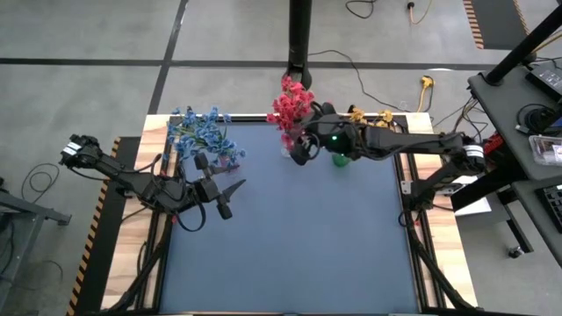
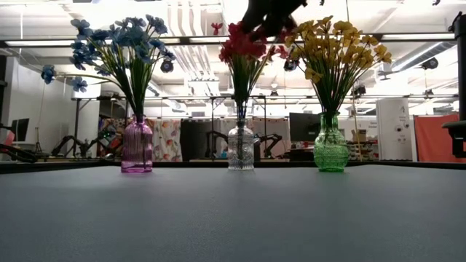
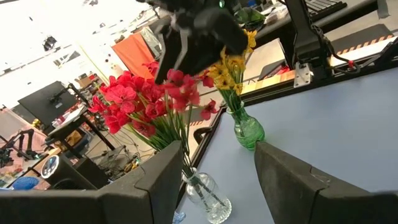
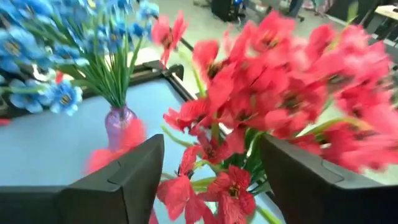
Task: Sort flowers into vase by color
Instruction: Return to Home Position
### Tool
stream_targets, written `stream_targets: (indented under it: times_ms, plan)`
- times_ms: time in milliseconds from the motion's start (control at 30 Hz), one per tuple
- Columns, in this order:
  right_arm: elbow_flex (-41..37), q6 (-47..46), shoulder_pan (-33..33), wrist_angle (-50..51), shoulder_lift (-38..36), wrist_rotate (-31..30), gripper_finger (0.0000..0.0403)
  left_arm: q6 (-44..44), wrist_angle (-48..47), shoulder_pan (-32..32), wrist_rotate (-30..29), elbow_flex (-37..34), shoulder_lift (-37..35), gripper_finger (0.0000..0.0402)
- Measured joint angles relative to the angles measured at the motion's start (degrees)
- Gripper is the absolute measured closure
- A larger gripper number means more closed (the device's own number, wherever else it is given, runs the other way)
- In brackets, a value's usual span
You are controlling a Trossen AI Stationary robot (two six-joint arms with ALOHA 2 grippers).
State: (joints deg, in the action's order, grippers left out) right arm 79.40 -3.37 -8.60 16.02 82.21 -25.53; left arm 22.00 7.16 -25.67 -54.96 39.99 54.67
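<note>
Three vases stand in a row along the table's far edge. The purple vase [image 2: 137,145] holds blue flowers [image 2: 120,47]. In the clear vase [image 2: 241,148] stand red flowers [image 2: 244,47], and in the green vase [image 2: 330,149] yellow flowers [image 2: 338,47]. My right gripper [image 4: 211,180] hovers open just above the red flowers [image 4: 273,81], whose blossoms fill its wrist view. It also shows in the low view, my right gripper [image 2: 269,14], over that bunch. My left gripper [image 1: 230,198] waits open, level, over the table's left part, short of the blue flowers [image 1: 200,132].
The blue mat [image 1: 290,246] stretches from the vases to the near edge. A black post [image 1: 300,35] rises behind the far edge. Beyond the table, the room holds cables, stands and furniture.
</note>
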Motion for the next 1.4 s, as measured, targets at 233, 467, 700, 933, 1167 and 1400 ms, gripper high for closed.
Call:
stream_targets:
  times_ms: [233,467,700,933,1167,1400]
  plan:
    - [0.0,0.25,2.14,0.1,-5.46,0.08,0.0133,0.03,0.06,0.0,-0.03,0.0,0.0,0.0218]
    - [-1.54,7.7,12.23,0.47,-11.15,0.17,0.0139,-5.01,-13.97,-10.49,-0.15,6.81,-0.07,0.0218]
    - [-11.14,10.46,27.17,-0.05,-21.06,-3.03,0.0148,-20.27,-27.4,-36.3,-6.65,13.79,3.84,0.0218]
    - [-25.78,2.0,38.78,-2.21,-29.71,-5.16,0.0154,-31.97,-27.93,-55.4,-20.34,11.99,10.42,0.022]
    - [-39.32,-4.81,40.93,-10.47,-32.91,-7.51,0.0154,-38.14,-28.61,-57.75,-26.83,7.04,14.19,0.0255]
    - [-50.58,-2.54,37.84,-25.27,-33.76,-5.61,0.0156,-53.25,-28.51,-54.0,-25.56,-3.85,12.64,0.0358]
